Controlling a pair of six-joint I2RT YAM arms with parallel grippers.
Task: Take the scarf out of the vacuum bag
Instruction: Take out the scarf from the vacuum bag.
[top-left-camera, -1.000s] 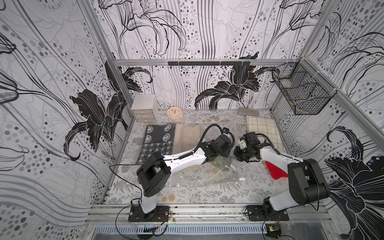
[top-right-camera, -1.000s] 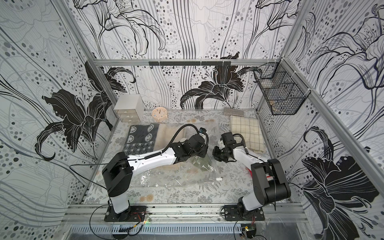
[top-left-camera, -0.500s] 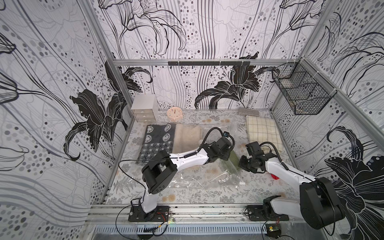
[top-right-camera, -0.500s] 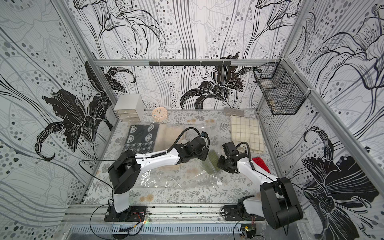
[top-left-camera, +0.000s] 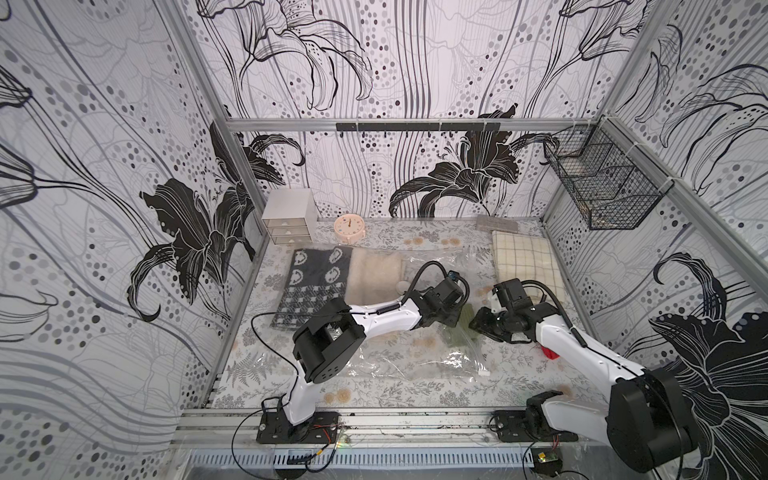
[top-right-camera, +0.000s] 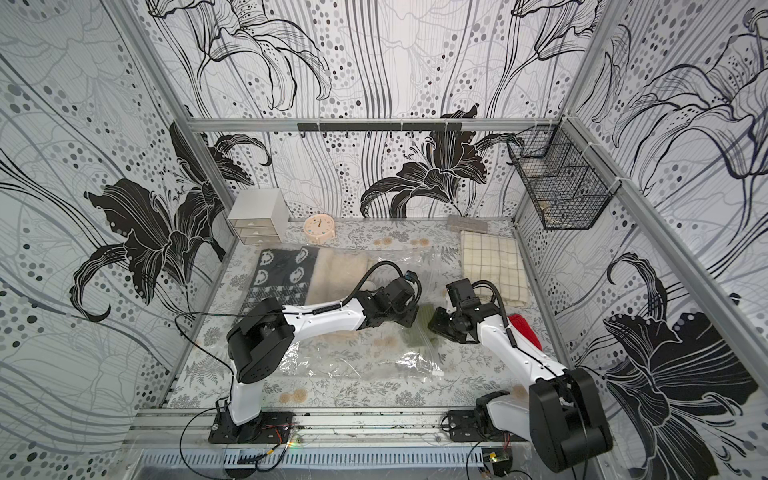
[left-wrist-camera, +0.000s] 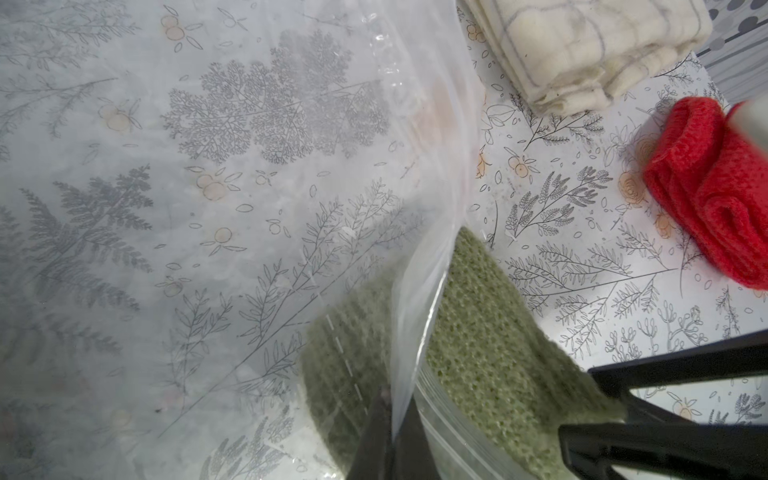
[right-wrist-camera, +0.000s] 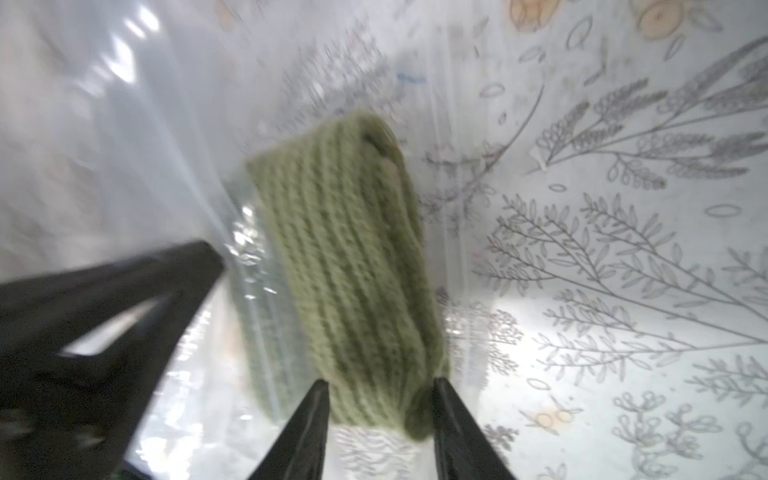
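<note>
A clear bag (top-left-camera: 415, 361) lay crumpled across the middle of a floral table (top-left-camera: 415, 397), seen in both top views. A green knitted scarf (top-left-camera: 457, 332) poked from the bag's open mouth, between the two arms. Part of it lay under the plastic and part lay out on the table. In the left wrist view, the left gripper (left-wrist-camera: 392, 436) was clenched on the bag's upper sheet at the mouth, holding it raised. The right gripper (right-wrist-camera: 380, 395) had its fingertips apart on either side of the scarf's free end. The blurred right wrist view did not show whether they pressed the wool or stood clear of it. A red roll (top-left-camera: 550, 353) lay beside the right arm. A folded checked cloth (top-left-camera: 525, 266) lay near the back right corner.
</note>
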